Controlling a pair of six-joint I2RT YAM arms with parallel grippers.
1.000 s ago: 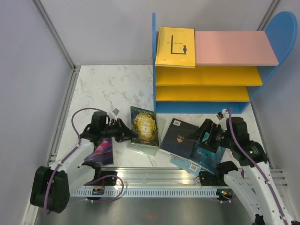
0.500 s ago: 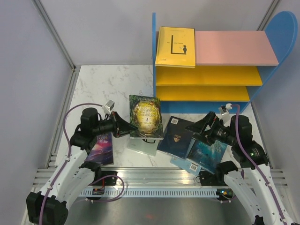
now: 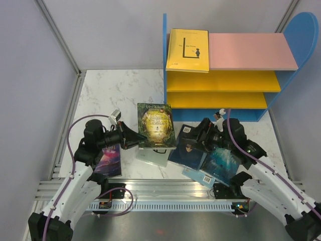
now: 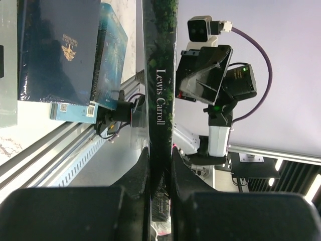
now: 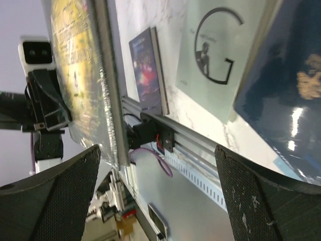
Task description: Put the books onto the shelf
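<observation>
Green and glossy, the thin fantasy book (image 3: 156, 125) is held flat, the left gripper (image 3: 134, 139) clamped tight across its spine edge. At its three o'clock the right gripper (image 3: 200, 131) gapes wide over the navy book (image 3: 186, 148), which lies flat on the marble table (image 3: 115, 95). A teal book (image 3: 220, 165) laps against it at five. The purple book (image 3: 109, 161) lies at eight. The shelf (image 3: 220, 80) stands at one o'clock, with a yellow book (image 3: 187, 50) flat on its pink board (image 3: 251, 51).

Lower left, the white-shelled left arm (image 3: 75, 183) with black joints, its purple cable (image 3: 95, 117) looping; lower right, the matching white right arm (image 3: 271, 188), same purple lead (image 3: 228, 123).
</observation>
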